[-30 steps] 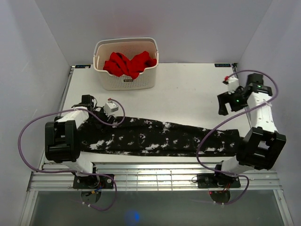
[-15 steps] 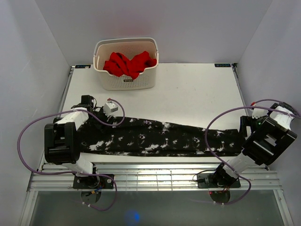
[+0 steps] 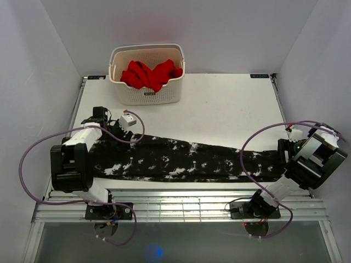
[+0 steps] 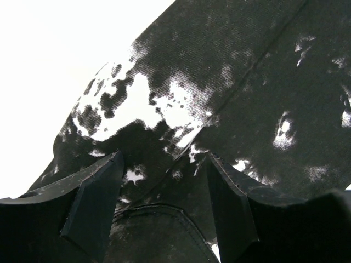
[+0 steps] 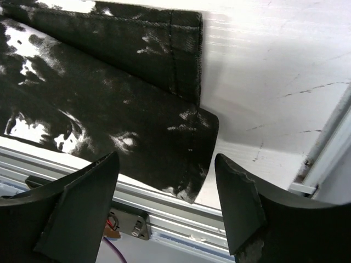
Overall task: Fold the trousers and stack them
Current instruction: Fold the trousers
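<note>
The trousers (image 3: pixel 186 161), black with white speckles, lie stretched flat along the table's near edge, waist end at the left and leg ends at the right. My left gripper (image 3: pixel 113 131) is over the waist end. In the left wrist view it (image 4: pixel 164 159) stands open, its fingers (image 4: pixel 93 208) astride a curved seam in the trousers' fabric (image 4: pixel 247 82). My right gripper (image 3: pixel 282 153) is low over the leg ends. In the right wrist view it (image 5: pixel 166 164) is open above the hems (image 5: pixel 189 131), one of which just reaches the table's front edge.
A white basket (image 3: pixel 148 96) holding a red garment (image 3: pixel 151 74) stands at the back left of the white table (image 3: pixel 219 109). An aluminium rail (image 5: pixel 164 211) runs along the front edge. Purple cables loop off both arms. Walls close in on three sides.
The right arm has swung from the back right corner down to the trousers' leg ends. The left gripper has edged slightly toward the back over the waist end. The trousers have not moved.
</note>
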